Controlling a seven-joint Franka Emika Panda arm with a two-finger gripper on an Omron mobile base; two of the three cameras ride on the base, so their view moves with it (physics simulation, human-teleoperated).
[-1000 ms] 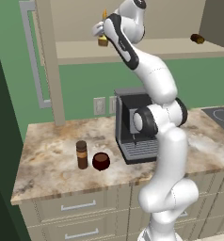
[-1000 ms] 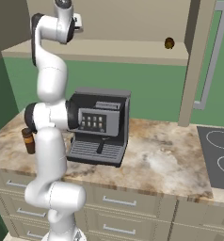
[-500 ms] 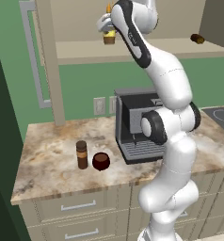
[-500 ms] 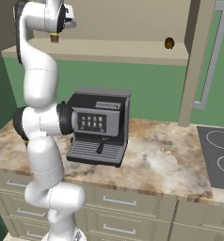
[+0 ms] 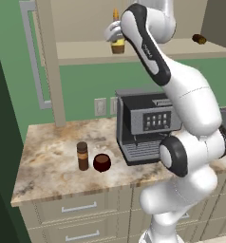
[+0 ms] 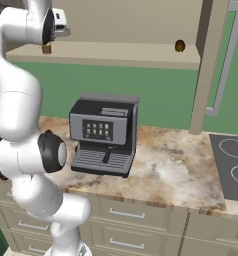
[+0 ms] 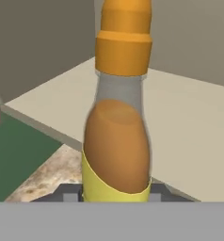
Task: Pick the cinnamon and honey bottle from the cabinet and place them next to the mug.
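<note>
Carrying the honey bottle (image 5: 117, 43) out over the front edge of the shelf board (image 5: 81, 50), the gripper (image 5: 114, 34) now sits farther toward the cabinet's (image 5: 49, 61) open front than it did a second ago, when the bottle was deeper in over the board — the arm has swung and the bottle has come with it. The jaws have narrowed a touch in that time and are clamped on the bottle's lower body; in the hand view the yellow label (image 7: 115, 186) fills the gap between them, with the orange-brown cap (image 7: 124, 40) standing clear above. That reads as a settled hold, so the pick of the second item looks done and the carry down is what remains.

Relative to the mug (image 5: 101, 163) on the counter (image 5: 43, 161): the cinnamon (image 5: 82, 156) already stands just beside it, on the side toward the cabinet's grey bar handle (image 5: 31, 52), upright. The honey bottle hangs high above the mug, roughly over it and a little toward the coffee machine (image 5: 143, 124). In the right base view the bottle (image 6: 46, 48) shows just below the hand, at shelf height — well apart from the small dark object (image 6: 179, 46) left on the shelf
</note>
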